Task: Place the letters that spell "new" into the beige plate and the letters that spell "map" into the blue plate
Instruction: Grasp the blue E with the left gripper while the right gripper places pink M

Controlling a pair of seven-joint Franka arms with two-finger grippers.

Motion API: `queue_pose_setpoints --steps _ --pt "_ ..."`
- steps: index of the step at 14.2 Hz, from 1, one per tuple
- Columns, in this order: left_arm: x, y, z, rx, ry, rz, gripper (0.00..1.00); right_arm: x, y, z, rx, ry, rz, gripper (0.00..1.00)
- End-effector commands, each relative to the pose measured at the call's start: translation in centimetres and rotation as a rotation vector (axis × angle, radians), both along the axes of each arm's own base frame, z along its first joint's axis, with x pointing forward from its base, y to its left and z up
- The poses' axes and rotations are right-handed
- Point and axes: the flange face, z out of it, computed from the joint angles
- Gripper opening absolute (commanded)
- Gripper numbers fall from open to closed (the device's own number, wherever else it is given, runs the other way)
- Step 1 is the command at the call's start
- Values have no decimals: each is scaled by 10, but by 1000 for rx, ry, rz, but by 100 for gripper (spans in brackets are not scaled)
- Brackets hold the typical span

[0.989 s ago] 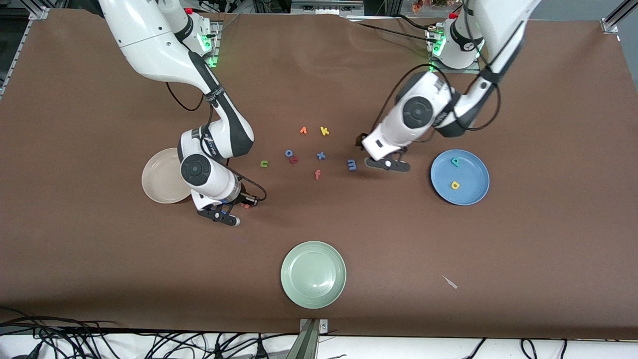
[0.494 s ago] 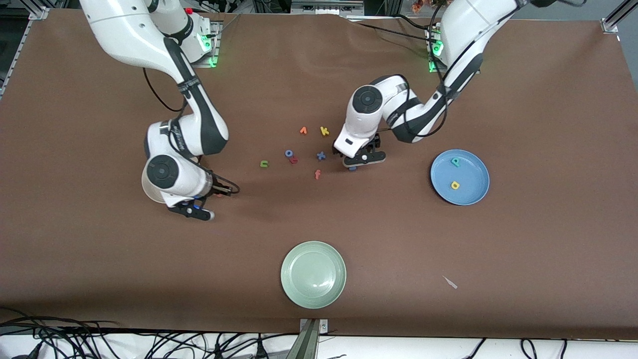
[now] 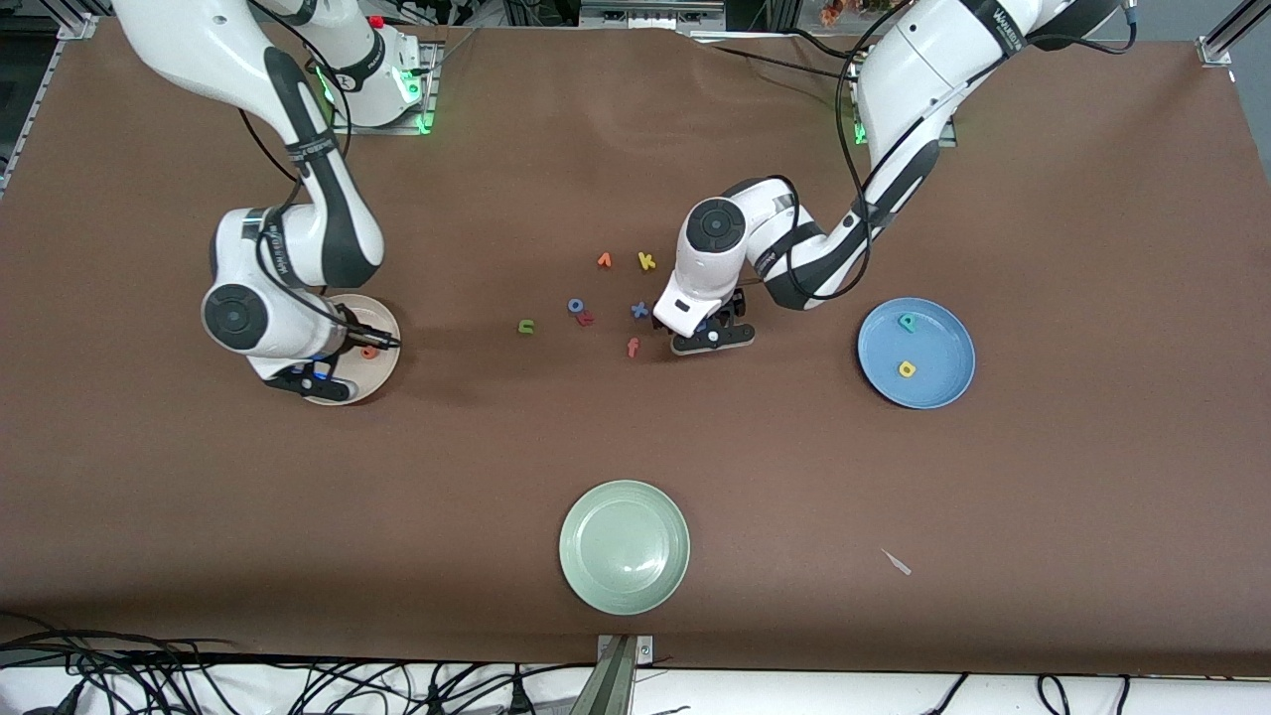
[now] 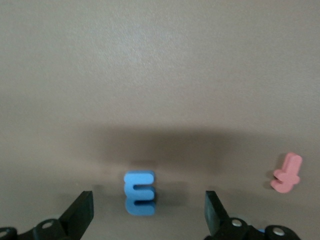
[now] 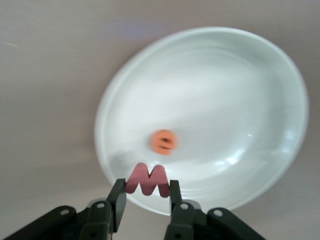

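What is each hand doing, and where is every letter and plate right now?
Left hand: open, over the blue m.
Right hand: shut on the pink w, over the beige plate.
Orange e: lying in the beige plate.
Green n: on the table.
Blue plate: holds the teal p and yellow a.
Green plate: nothing in it.

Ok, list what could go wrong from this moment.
The right gripper holds the pinkish-red w over the rim of the beige plate; released here, it might land on the edge and tumble out. The left gripper straddles the blue m open; the m lies off-centre, so closing could nudge it aside.
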Motion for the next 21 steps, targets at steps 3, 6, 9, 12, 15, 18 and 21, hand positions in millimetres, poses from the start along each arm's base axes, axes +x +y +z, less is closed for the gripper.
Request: queue_pose_setpoints --steps 3,6,9,12,15,18,21 --pt "5 0 -3 13 -9 -83 39 -4 -28 2 5 25 14 100" --pt "3 1 -9 19 4 -84 16 0 -16 8 11 10 17 100" --pt "5 2 -7 20 1 -78 1 6 11 18 27 -15 30 100" --pt "15 6 21 63 -17 -75 0 9 60 27 33 -40 -15 100" --pt "38 19 65 191 25 -144 0 8 104 36 41 -58 -51 100" --pt "67 53 103 225 62 -266 0 -5 148 39 51 -53 -65 100" --pt "91 105 116 218 122 -403 0 -21 190 43 60 -64 -109 100"
